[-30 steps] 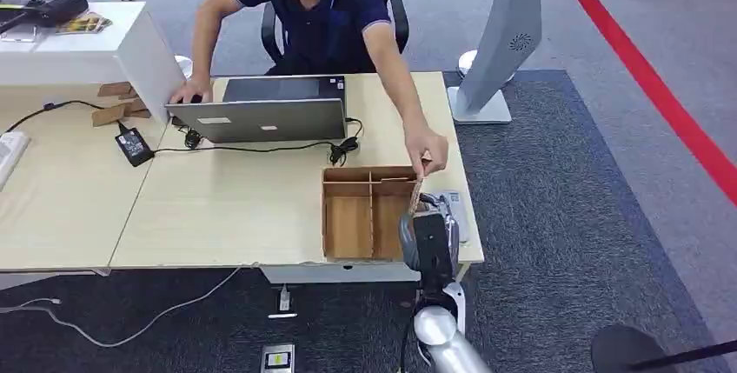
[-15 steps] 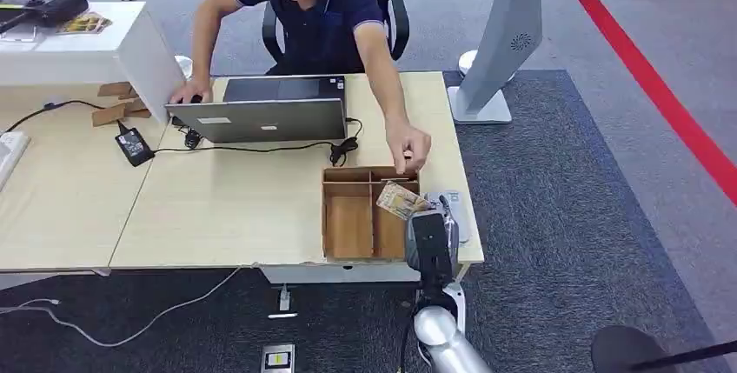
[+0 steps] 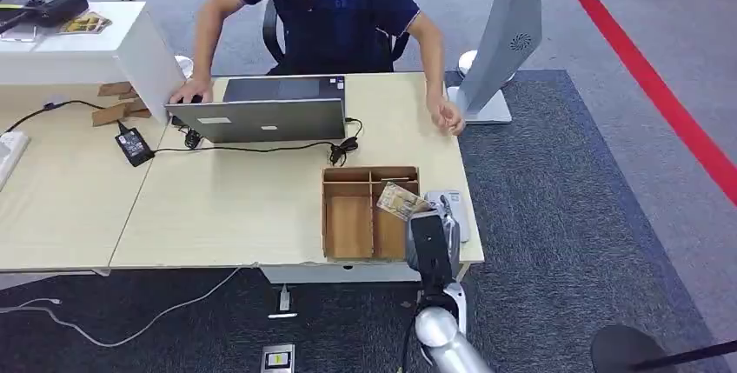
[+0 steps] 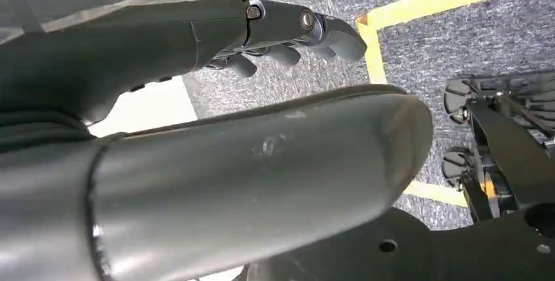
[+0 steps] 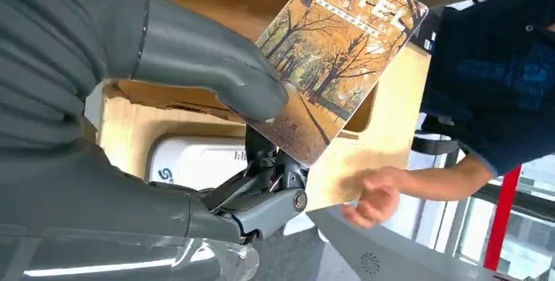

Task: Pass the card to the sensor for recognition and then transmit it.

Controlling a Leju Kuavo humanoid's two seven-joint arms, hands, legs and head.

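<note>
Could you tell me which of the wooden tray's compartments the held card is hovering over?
The long compartment nearest the right hand: the card overlaps the wooden tray there, not its other long or small back compartments.

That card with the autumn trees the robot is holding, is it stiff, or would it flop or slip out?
The card probably is stiff: it juts flat past the right hand with no visible droop. It looks thin, so likely light. Its printed face seems smooth, and the thumb presses only near one corner, so it might pivot or slide if bumped.
</note>
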